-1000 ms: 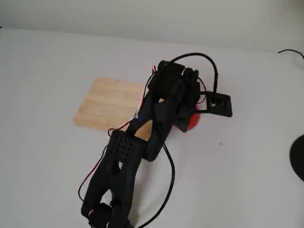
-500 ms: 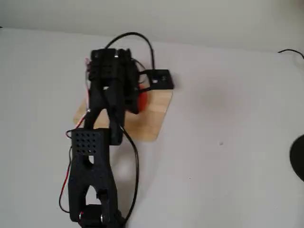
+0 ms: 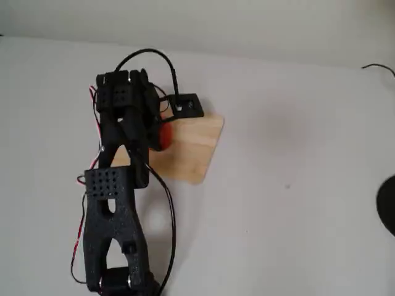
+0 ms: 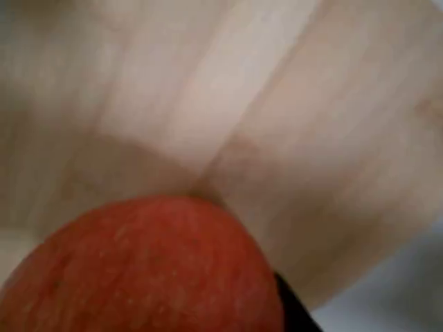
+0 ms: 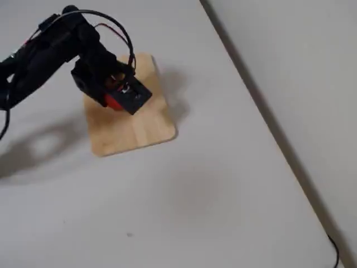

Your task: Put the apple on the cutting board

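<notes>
Count: one arm, one gripper, one apple, one cutting board, one white table.
Arm: black, printed, with red and black wires; in a fixed view it reaches up from the table's bottom edge at the left, towards the board.
Gripper: it sits over the left half of the board in a fixed view, and over the far end of the board in the other. It is clamped on the apple, as far as I can see: the red fruit is tucked in against the black fingers, and in the wrist view a dark finger edge shows just beside the apple at lower right.
Apple: red, held in the gripper above the board. In the wrist view it fills the bottom left, with the pale planks right behind it. I cannot tell whether it touches the wood or hangs just clear.
Cutting board: light wood with rounded corners, lying flat on the table, left of centre in a fixed view, partly covered by the arm. In the other fixed view its near end is bare.
On the board: nothing rests there apart from, possibly, the held apple.
Table: a dark cable end lies at its top right corner.
</notes>
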